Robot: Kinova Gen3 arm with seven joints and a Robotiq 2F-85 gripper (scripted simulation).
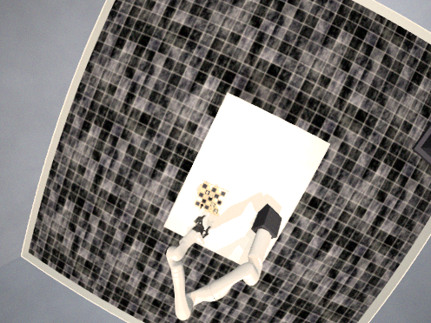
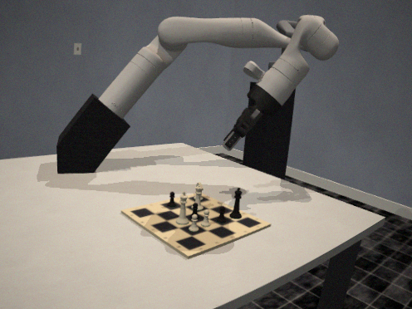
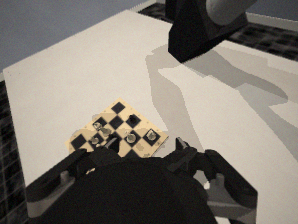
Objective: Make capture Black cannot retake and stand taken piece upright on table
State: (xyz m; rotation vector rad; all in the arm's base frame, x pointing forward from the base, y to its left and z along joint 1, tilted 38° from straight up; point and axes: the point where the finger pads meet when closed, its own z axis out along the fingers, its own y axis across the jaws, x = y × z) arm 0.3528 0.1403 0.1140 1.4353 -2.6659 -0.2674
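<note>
The gripper point(image 2: 231, 141), its fingers spread wide and holding nothing, hangs in the air beyond the far edge of the chessboard point(image 2: 174, 241), tilted down toward it from the arm point(image 2: 216, 32). The board lies flat on the white table point(image 2: 62, 249), with white and black pieces standing upright near its middle, among them a tall black piece point(image 2: 237, 203) nearest the gripper's side and a tall white piece point(image 2: 182, 208) toward the board's centre.

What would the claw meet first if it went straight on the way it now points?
Probably the board and the pieces near its closest edge: the open, empty claw hangs above the table, angled down toward them. Depth is unclear, so it might reach the bare table beside the board first.
</note>
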